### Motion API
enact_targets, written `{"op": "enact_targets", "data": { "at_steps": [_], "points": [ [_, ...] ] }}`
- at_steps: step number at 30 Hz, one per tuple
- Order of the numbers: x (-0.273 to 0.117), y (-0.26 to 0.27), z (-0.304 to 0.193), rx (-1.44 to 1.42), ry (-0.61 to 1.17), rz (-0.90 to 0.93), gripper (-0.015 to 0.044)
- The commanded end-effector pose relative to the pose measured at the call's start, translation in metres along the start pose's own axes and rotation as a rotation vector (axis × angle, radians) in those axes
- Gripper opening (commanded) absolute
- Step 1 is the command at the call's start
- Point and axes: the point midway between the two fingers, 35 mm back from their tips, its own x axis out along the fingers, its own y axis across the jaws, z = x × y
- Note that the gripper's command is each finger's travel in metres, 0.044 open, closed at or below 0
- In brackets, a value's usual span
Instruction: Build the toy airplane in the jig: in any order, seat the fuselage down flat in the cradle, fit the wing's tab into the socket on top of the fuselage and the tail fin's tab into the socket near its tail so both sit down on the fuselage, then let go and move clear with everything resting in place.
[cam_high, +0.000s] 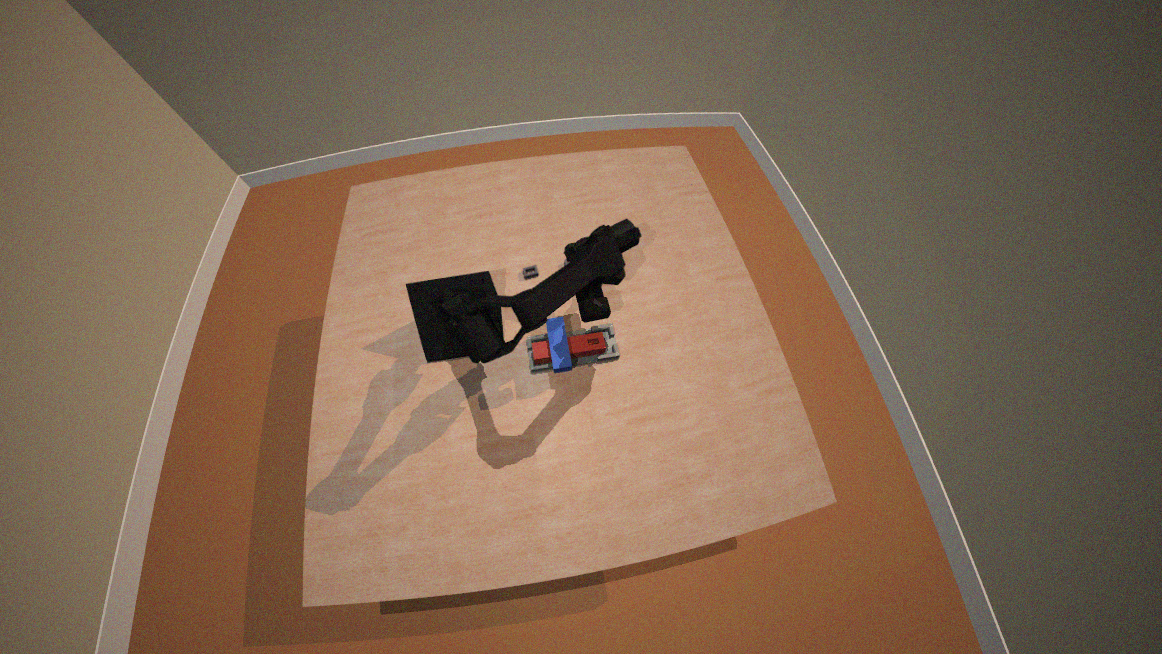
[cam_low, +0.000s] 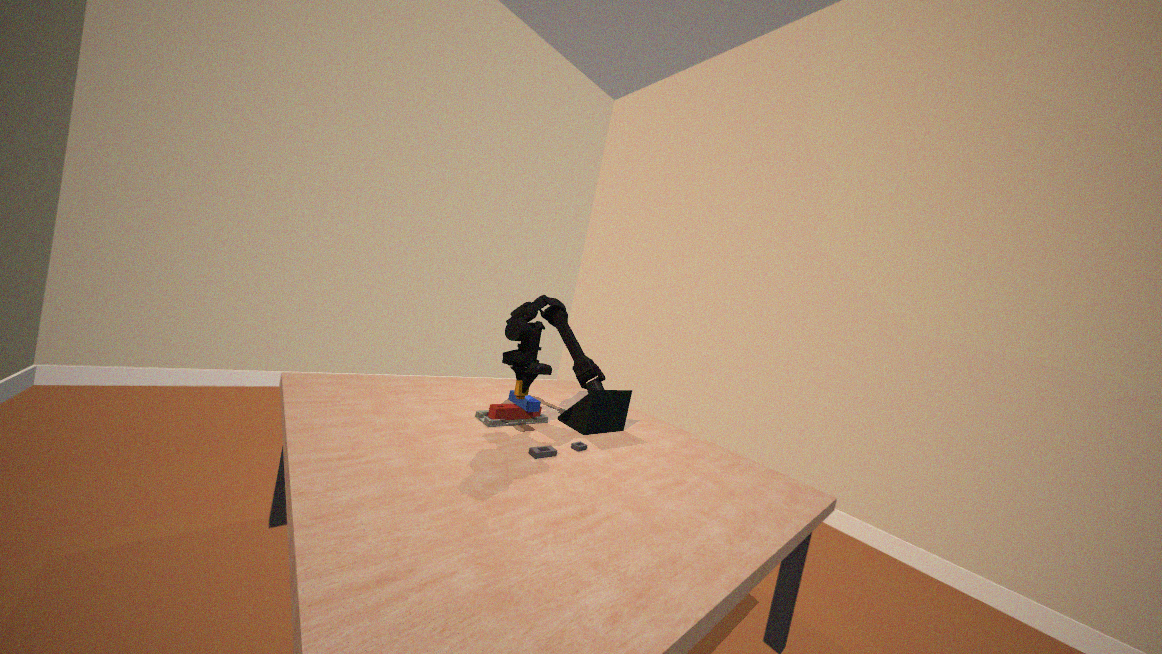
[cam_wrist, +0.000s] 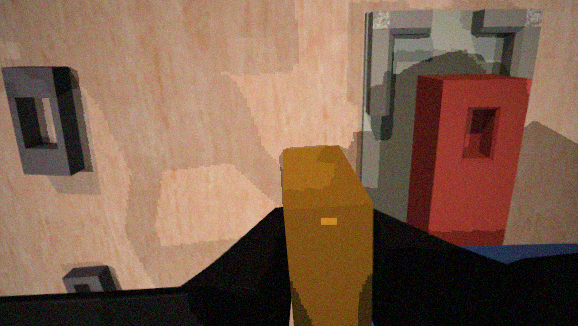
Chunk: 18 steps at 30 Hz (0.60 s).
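The red fuselage (cam_high: 587, 344) (cam_low: 502, 411) (cam_wrist: 472, 195) lies in the grey jig cradle (cam_high: 613, 354) (cam_low: 482, 418) (cam_wrist: 380, 75). Its tail socket is empty in the wrist view. The blue wing (cam_high: 558, 346) (cam_low: 527, 402) (cam_wrist: 530, 251) lies across the fuselage top; its tab is hidden. My gripper (cam_low: 520, 385) (cam_wrist: 316, 218) is shut on the yellow-orange tail fin (cam_low: 519, 391) (cam_wrist: 327, 270). The fin is held upright above the table, beside the fuselage on its left in the wrist view. In the top view the arm hides the fin and fingertips.
Two grey holders with openings stand on the table: a larger one (cam_low: 542, 454) (cam_wrist: 47, 163) and a smaller one (cam_high: 530, 276) (cam_low: 578, 448) (cam_wrist: 87, 274). The black arm base (cam_high: 443, 324) (cam_low: 601, 412) stands close to the jig's wing end.
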Motion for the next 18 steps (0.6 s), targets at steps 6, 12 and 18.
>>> {"op": "enact_targets", "data": {
  "at_steps": [6, 12, 18],
  "points": [
    [0.003, -0.031, 0.005, 0.018, -0.006, -0.02, 0.0],
    [0.007, -0.049, 0.005, 0.026, -0.002, -0.034, 0.0],
    [0.01, -0.067, 0.005, 0.034, 0.004, -0.048, 0.0]
  ]
}}
